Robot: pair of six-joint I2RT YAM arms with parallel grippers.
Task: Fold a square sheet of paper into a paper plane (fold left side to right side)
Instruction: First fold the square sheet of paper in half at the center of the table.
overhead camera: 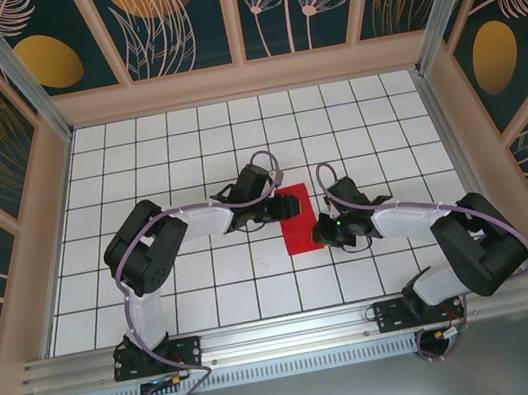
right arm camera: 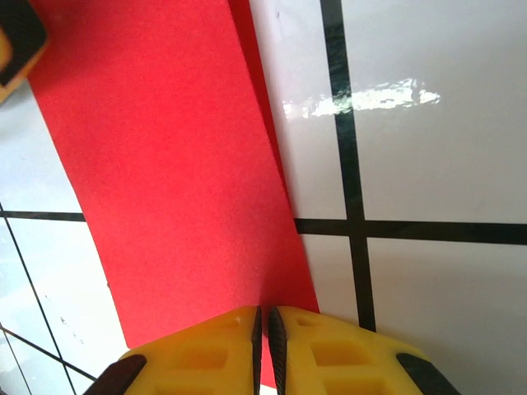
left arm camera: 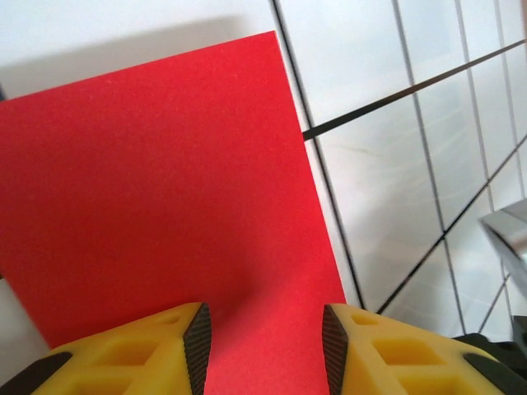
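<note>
The square sheet of paper [overhead camera: 301, 222] lies folded over into a narrow bright red rectangle in the middle of the tiled table. My left gripper [overhead camera: 283, 210] hovers low over its upper left part. In the left wrist view the left gripper [left arm camera: 265, 329] is open, with the red paper [left arm camera: 165, 189] spread flat beneath and between its fingers. My right gripper [overhead camera: 323, 231] is at the paper's right edge. In the right wrist view the right gripper [right arm camera: 264, 319] is shut, its tips down on the paper [right arm camera: 173, 164] near that edge, where a second layer shows.
White grid tiles [overhead camera: 185, 150] surround the paper on all sides. Wooden walls with dark floral panels [overhead camera: 178, 19] enclose the table. A metal rail [overhead camera: 286, 331] runs along the near edge by the arm bases. A left finger [right arm camera: 16, 41] shows in the corner of the right wrist view.
</note>
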